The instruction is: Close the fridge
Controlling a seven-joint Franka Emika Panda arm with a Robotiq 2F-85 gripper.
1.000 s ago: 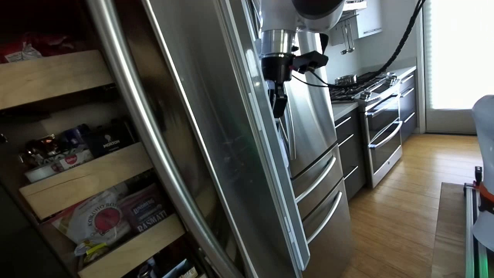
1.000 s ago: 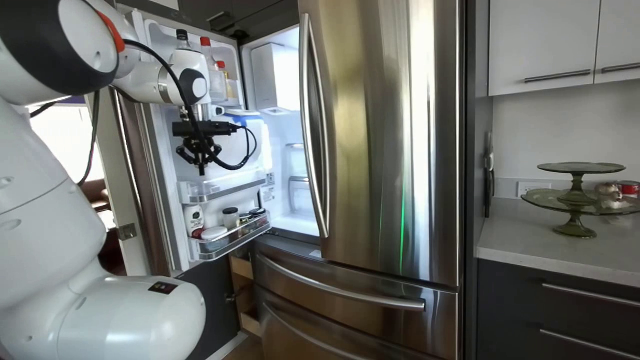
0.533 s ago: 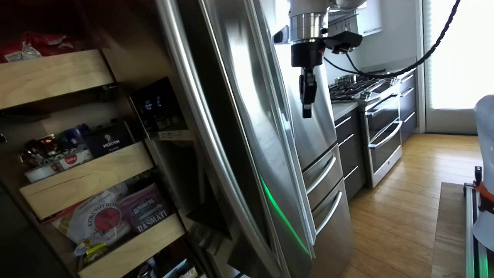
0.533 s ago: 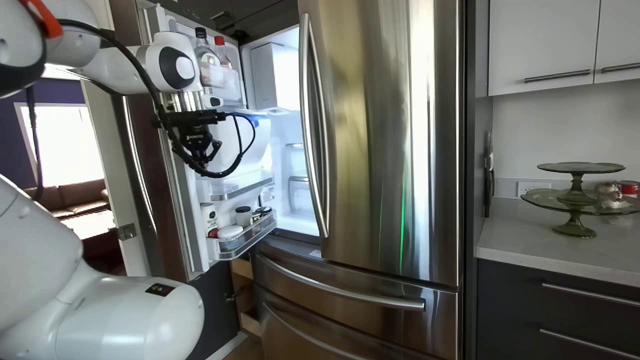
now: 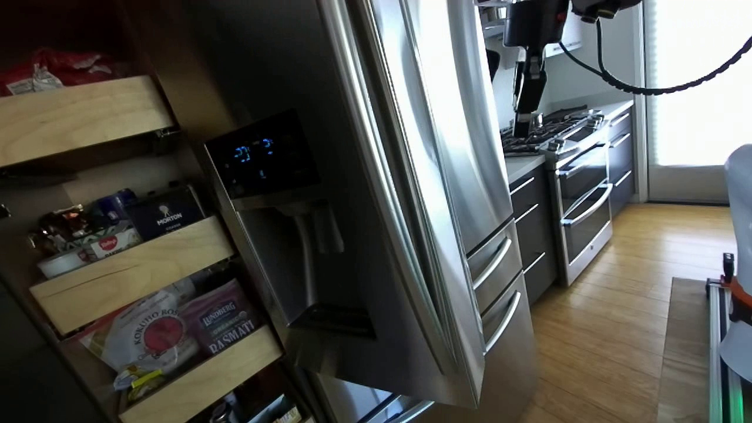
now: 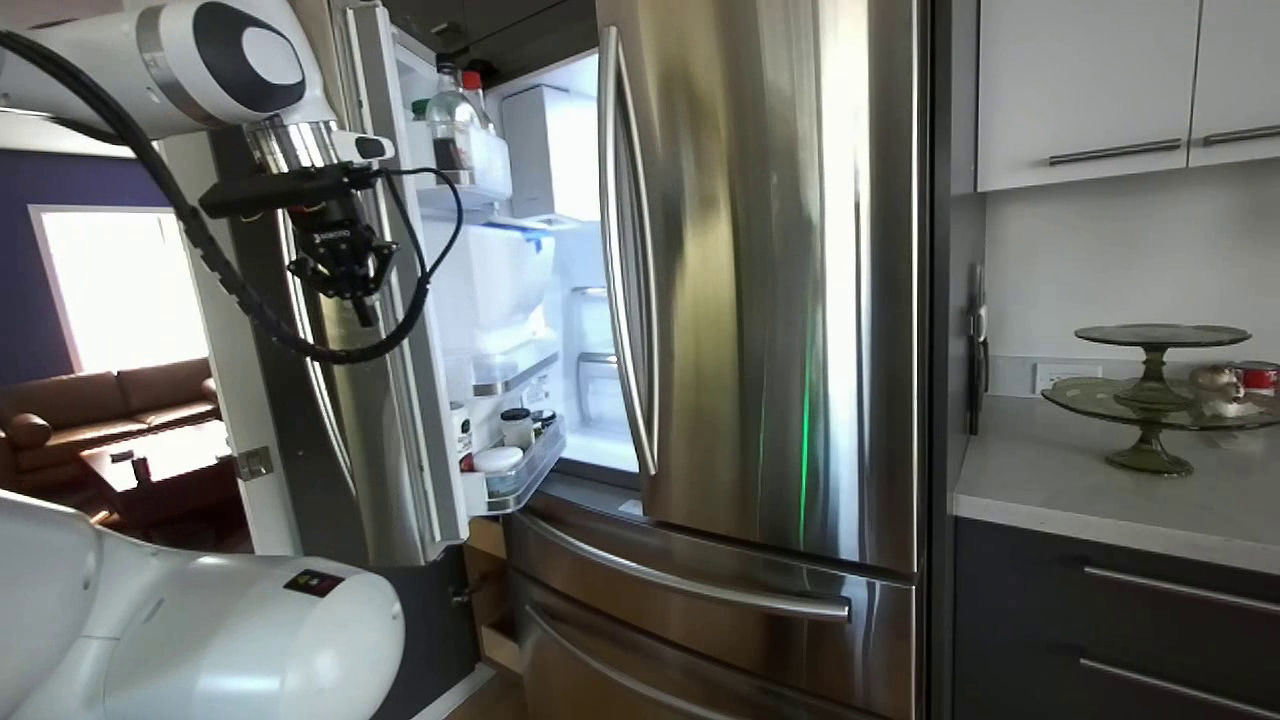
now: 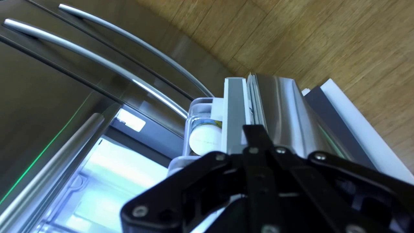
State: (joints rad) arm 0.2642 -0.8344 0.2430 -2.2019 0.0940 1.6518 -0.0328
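The fridge (image 6: 740, 300) stands in front of the arm (image 6: 180, 80) with one door (image 6: 380, 475) well out and the lit inside (image 6: 594, 425) showing, so I judge swinging that door home to be the step in hand; the next move should call for bringing the claw (image 6: 362, 312) onto the door's outer face and pushing inward. The arm reaches across high up, bent so the claw points down near the door's free edge, fingers (image 7: 255, 136) together with nothing between them; I cannot tell whether it touches.
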